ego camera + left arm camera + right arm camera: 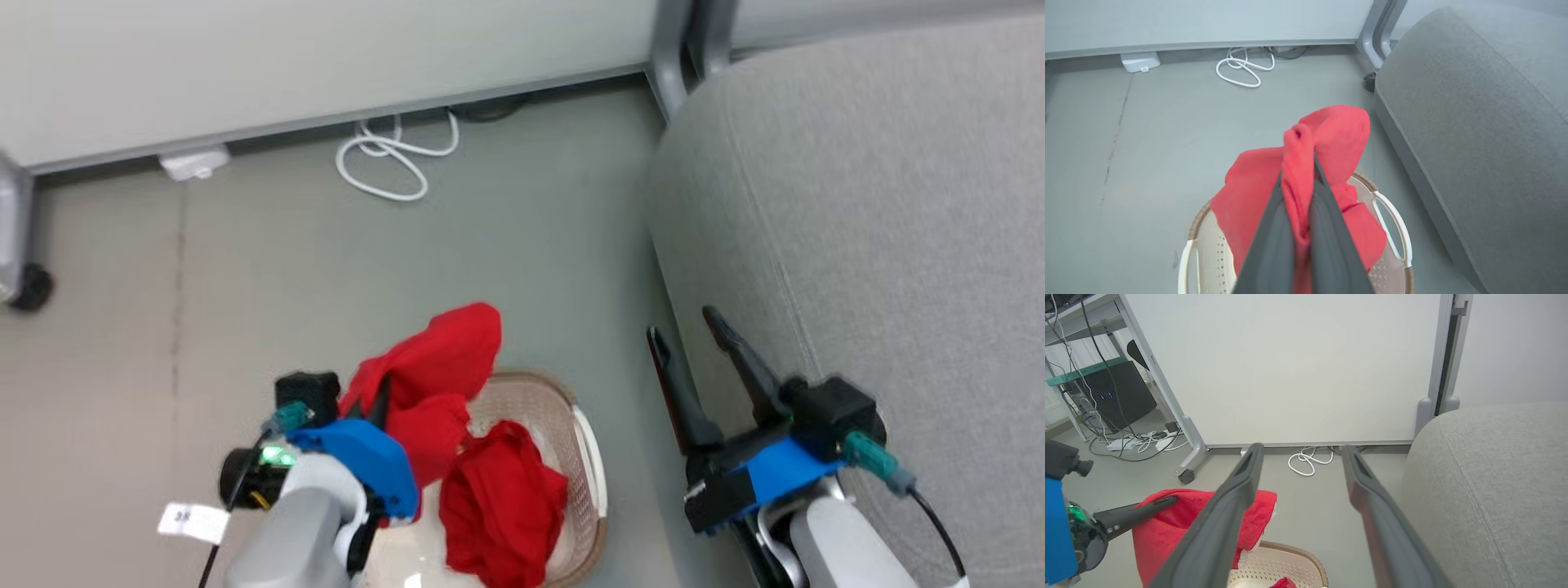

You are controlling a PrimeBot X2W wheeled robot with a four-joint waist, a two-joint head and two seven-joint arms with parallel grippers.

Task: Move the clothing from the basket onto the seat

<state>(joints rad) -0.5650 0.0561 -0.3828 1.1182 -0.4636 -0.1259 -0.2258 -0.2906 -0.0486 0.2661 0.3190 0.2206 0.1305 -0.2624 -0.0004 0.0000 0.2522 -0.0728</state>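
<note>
Left gripper (1298, 171), lower left in the head view: clenched on a fold of a red garment (445, 359), which is pinched between the two dark fingers and raised above the basket (589, 465). Its loose ends are draped down over the basket's left part; whether they touch the rim cannot be told.

Right gripper (682, 323), lower right: released, the fingers spread wide with nothing between them, held over the floor (286, 269) at the seat's edge.

A second garment (502, 498), also red, is seen crumpled inside the basket, against its right wall. The basket is set on the floor just left of the seat (882, 245), a grey cushion on which no clothing is laid.

Farther off, a coiled white cable (392, 159) is seen on the floor at the foot of a pale panel (326, 49).
</note>
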